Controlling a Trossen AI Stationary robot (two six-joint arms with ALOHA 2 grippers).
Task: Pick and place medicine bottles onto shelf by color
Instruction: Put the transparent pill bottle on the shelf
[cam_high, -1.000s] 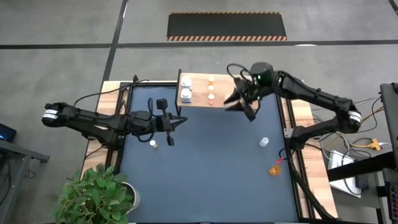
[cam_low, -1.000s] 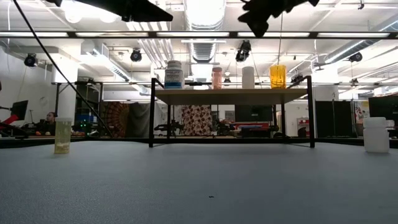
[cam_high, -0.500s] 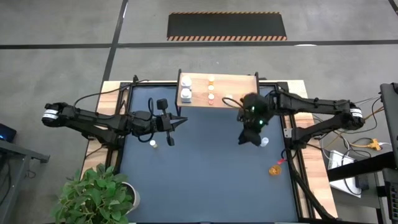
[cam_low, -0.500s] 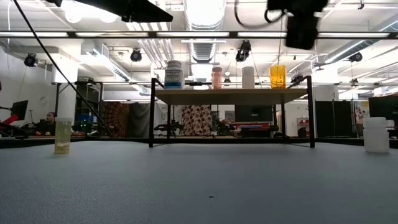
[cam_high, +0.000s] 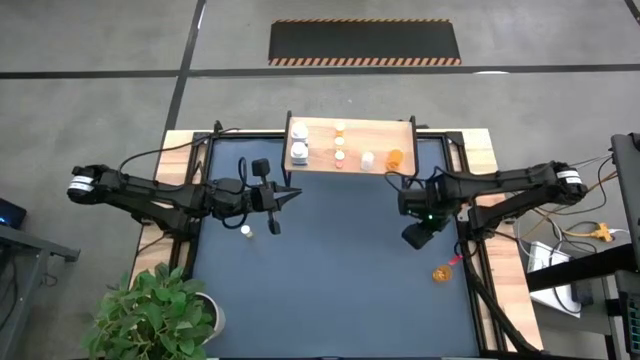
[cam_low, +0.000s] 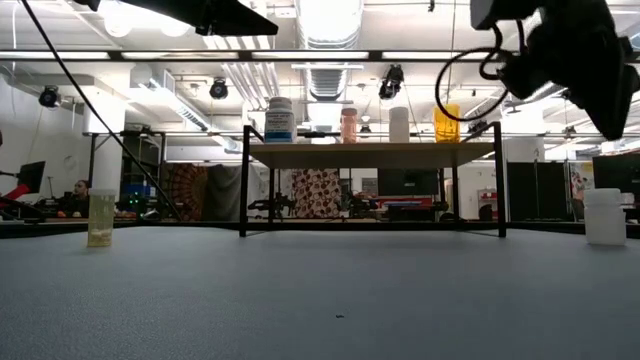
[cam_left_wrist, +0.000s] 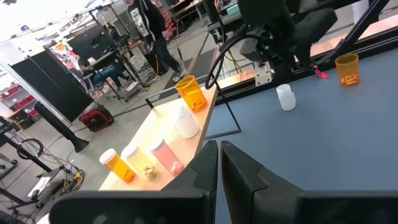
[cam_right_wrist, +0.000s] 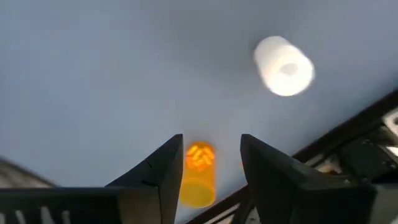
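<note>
Right gripper (cam_right_wrist: 211, 168) empty, fingers parted, over orange bottle (cam_right_wrist: 198, 174). Bottle likely light, slick, tippy: you grip mid-body. Left gripper (cam_left_wrist: 219, 171) idle, nearly closed, empty.

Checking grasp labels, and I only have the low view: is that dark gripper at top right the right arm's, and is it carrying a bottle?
Observer: Yes. The high view shows that it is the right gripper, above the right side of the mat.
Operator: Carrying anything?
Observer: No. Its wrist view shows the fingers apart and holding nothing.
Operator: What is below it?
Observer: That view shows a white bottle and an orange bottle on the mat, both untouched.
</note>
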